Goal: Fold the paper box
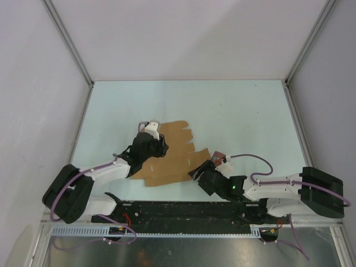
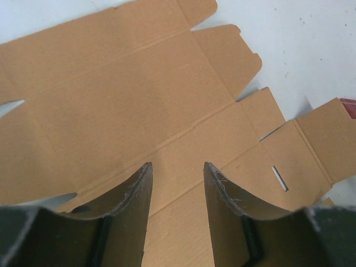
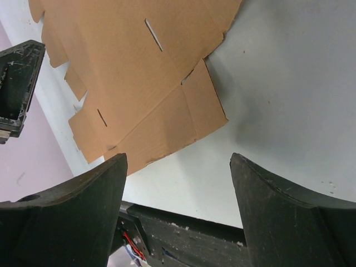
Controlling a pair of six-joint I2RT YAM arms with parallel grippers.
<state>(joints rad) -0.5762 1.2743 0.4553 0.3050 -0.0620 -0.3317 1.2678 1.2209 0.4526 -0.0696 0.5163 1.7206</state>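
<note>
The paper box (image 1: pixel 173 153) is a flat brown die-cut cardboard sheet lying unfolded on the pale table, between the two arms. My left gripper (image 1: pixel 157 146) is over the sheet's left part. In the left wrist view its jaws (image 2: pixel 177 164) stand a narrow gap apart just above a crease of the sheet (image 2: pixel 139 100), with nothing gripped between them. My right gripper (image 1: pixel 196 172) is at the sheet's near right corner. In the right wrist view it (image 3: pixel 178 157) is wide open over bare table, and the sheet's corner flap (image 3: pixel 183 119) lies just beyond its fingertips.
The black mounting rail (image 3: pixel 189 233) runs along the near table edge, right below my right gripper. A small dark red item (image 2: pixel 349 104) shows at the sheet's right edge. Metal frame posts (image 1: pixel 69 41) and grey walls bound the table (image 1: pixel 245 111).
</note>
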